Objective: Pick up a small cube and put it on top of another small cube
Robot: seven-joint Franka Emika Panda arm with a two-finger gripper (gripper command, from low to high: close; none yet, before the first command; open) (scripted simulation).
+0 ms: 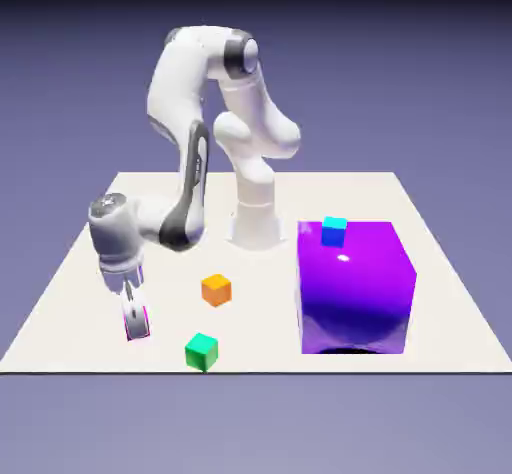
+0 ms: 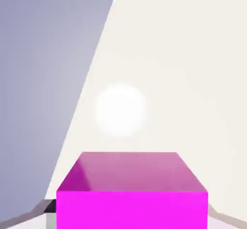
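Observation:
A magenta small cube [image 2: 132, 194] fills the bottom of the hand view, and a grey fingertip [image 2: 46, 207] presses against its left side. In the exterior view my gripper [image 1: 136, 326] points down at the table's front left corner. It is shut on this magenta cube [image 1: 128, 333], whose pink edges show around the fingers, in the air above the table surface. An orange small cube [image 1: 216, 289] lies to the gripper's right and a little further back. A green small cube [image 1: 201, 351] sits near the front edge. A blue small cube [image 1: 334, 230] rests on top of the big purple block.
A large glossy purple block [image 1: 355, 287] stands on the exterior view's right half of the white table [image 1: 90, 262]. The robot's base column [image 1: 254, 217] rises behind the orange cube. The table's left edge runs close to the gripper.

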